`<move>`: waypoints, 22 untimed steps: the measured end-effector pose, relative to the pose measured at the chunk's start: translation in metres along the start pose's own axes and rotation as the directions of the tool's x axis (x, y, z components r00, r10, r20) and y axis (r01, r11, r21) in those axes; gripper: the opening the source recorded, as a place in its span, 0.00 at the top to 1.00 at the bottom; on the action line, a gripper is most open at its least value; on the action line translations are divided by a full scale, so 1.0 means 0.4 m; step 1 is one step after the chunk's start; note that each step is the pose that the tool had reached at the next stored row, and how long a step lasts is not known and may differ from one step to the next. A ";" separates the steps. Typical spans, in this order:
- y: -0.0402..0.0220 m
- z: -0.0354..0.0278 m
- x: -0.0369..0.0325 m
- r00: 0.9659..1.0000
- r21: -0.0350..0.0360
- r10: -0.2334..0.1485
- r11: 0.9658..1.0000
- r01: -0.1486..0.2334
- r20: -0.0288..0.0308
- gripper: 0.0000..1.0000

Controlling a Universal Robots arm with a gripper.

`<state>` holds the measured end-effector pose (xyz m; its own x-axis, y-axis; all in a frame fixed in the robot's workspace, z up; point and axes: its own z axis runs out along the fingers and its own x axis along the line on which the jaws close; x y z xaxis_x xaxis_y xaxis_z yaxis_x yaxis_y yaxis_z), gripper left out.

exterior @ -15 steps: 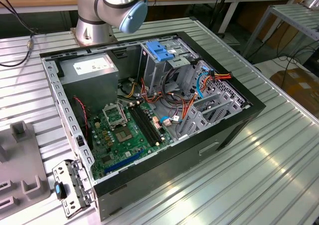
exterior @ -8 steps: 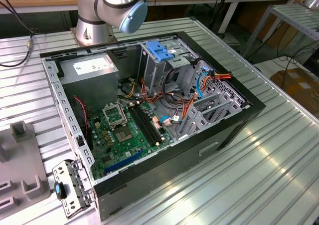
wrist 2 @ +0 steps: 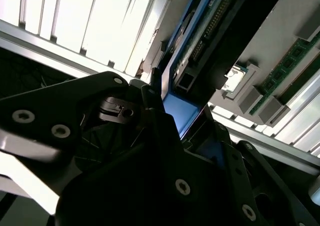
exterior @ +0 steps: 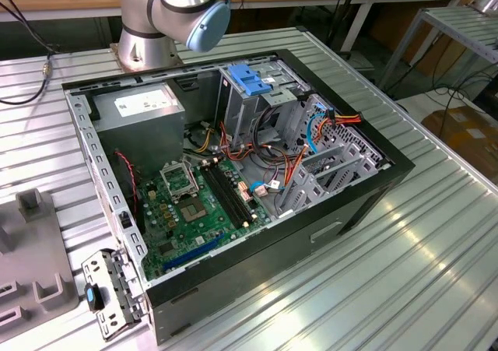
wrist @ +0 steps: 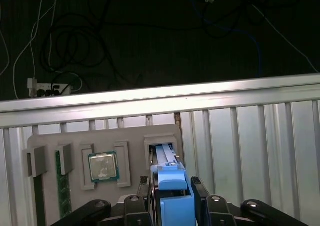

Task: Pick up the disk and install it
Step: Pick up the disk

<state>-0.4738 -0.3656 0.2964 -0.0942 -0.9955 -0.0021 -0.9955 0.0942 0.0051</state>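
The disk [wrist: 171, 183] stands on edge in a slot of a grey holder tray [wrist: 45, 141], with its blue plastic rail facing the camera in the first wrist view. My gripper [wrist: 172, 192] sits over it, and its dark fingers [wrist: 199, 192] press against both sides of the blue rail. In the second wrist view the disk [wrist 2: 186, 110] shows a blue side and a circuit-board edge running away between the black jaws of the gripper [wrist 2: 182, 117]. In the exterior view, the open computer case [exterior: 373, 187] holds a grey metal cage with a blue plastic top [exterior: 253, 82].
The holder tray also carries a processor chip [wrist: 103, 167] and a memory stick [wrist: 63, 186]. The ribbed metal table [wrist: 250, 141] ends just beyond the tray, with cables on the dark floor behind. Inside the case are a grey power-supply box [exterior: 144, 106], the motherboard [exterior: 191, 207] and loose wires. The arm's base [exterior: 156, 24] stands behind the case.
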 end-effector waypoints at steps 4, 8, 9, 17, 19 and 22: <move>0.000 0.002 0.000 1.000 0.000 0.000 1.000 0.000 0.000 0.55; 0.000 0.002 0.000 1.000 0.000 0.000 1.000 0.000 0.000 0.62; 0.000 0.002 0.000 1.000 0.000 0.000 1.000 0.000 0.000 0.62; 0.000 0.002 0.000 1.000 0.000 0.000 1.000 0.000 0.000 0.62; 0.000 0.002 0.000 1.000 0.000 0.000 1.000 0.000 0.000 0.63; 0.000 0.002 0.000 1.000 0.000 -0.006 1.000 0.006 0.000 0.63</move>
<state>-0.4738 -0.3656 0.2954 -0.0883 -0.9961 -0.0021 -0.9961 0.0883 0.0051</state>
